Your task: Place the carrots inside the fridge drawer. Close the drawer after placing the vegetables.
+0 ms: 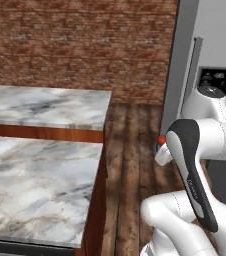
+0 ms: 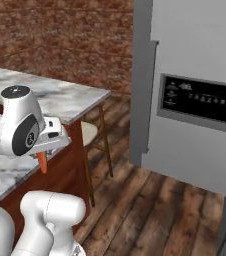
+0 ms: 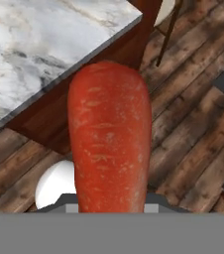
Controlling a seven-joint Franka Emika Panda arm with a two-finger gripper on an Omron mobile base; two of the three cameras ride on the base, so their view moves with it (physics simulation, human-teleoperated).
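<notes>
Carrot [image 3: 109,139]: one, slim, tapered, judged stiff, light and smooth-skinned; hung from tool [image 2: 44,154] clamped away from its thick end, beside worktop [image 2: 70,100].

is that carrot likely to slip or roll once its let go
The carrot looks smooth and tapered, so it may slide in the grip. Its round body would probably roll in an arc on a flat surface. It hangs straight below the hand, so it seems stiff.

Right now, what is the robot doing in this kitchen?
The gripper holds a carrot, which hangs thick end down beside the marble counter, above the wooden floor. The fridge stands on the other side of the aisle, with its doors shut. The carrot has not reached the fridge yet.
</notes>
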